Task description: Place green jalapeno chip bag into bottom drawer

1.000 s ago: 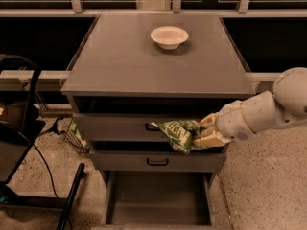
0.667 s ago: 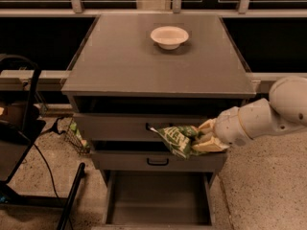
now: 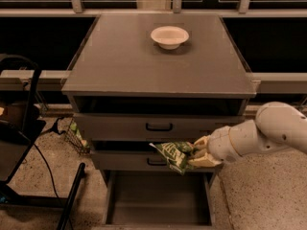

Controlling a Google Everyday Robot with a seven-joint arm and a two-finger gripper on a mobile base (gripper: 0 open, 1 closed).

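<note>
The green jalapeno chip bag (image 3: pixel 173 155) is a wrinkly green foil bag with white print. It hangs in front of the second handled drawer, above the open bottom drawer (image 3: pixel 158 198). My gripper (image 3: pixel 195 155) comes in from the right on a white arm and is shut on the bag's right end. The bottom drawer is pulled out, a deep grey tray with a plain floor, and nothing shows in it.
A round white bowl (image 3: pixel 169 36) sits on the grey cabinet top (image 3: pixel 120 61). Two grey drawers with black handles (image 3: pixel 159 127) are above the open one. A black chair and cables (image 3: pixel 29 143) stand at the left on the speckled floor.
My gripper and the chip bag have moved down a little in front of the drawers, toward the open bottom drawer. The bowl has not moved.
</note>
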